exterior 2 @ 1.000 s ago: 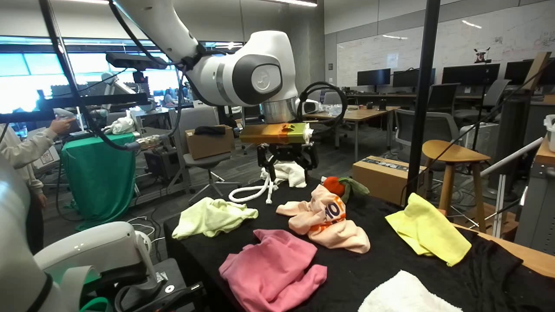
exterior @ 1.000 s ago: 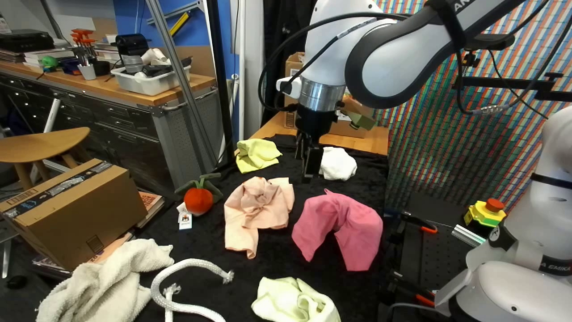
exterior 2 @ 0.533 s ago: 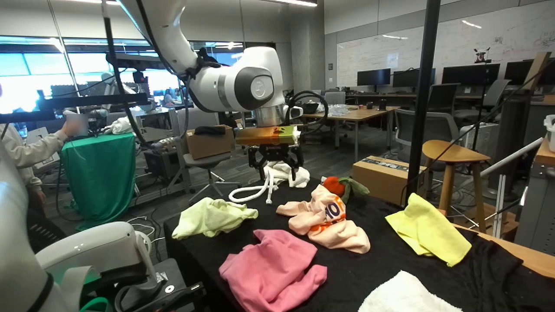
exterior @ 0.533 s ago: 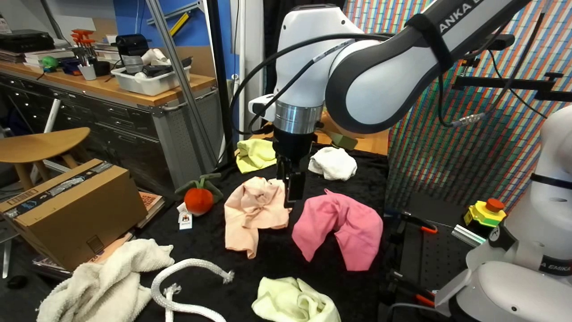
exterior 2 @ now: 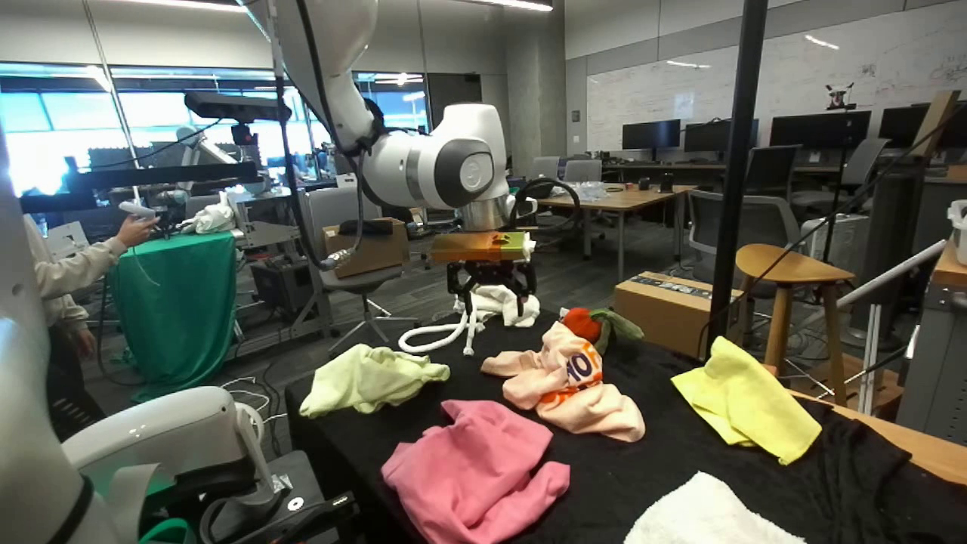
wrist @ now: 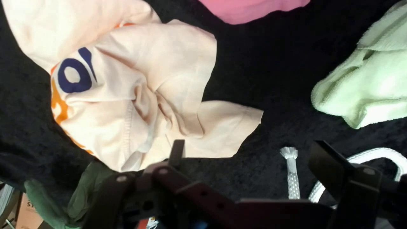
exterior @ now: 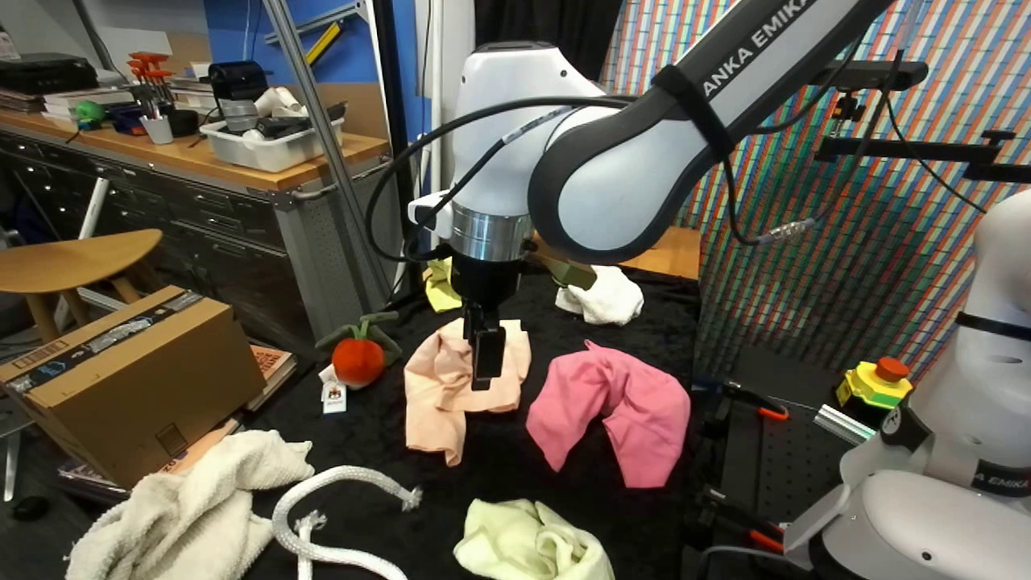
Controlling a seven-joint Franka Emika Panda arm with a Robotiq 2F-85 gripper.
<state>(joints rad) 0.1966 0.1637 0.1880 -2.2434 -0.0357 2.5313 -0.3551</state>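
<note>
Hangs lower and farther left than before in an exterior view, with spread, empty gripper [exterior: 486, 380] hiding part of the peach cloth [exterior: 445, 388]; likely makes reaching it easier.

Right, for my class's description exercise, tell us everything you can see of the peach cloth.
The peach cloth looks like soft, matt fabric, perhaps a garment. It carries a dark blue and orange print, partly lost in folds, and a raised seam. It lies crumpled, flaps spreading from a bunched middle, on the black cover, which is all it plainly touches. In an exterior view it sits between the red toy and the pink cloth. The open claw hangs clear of it.
</note>
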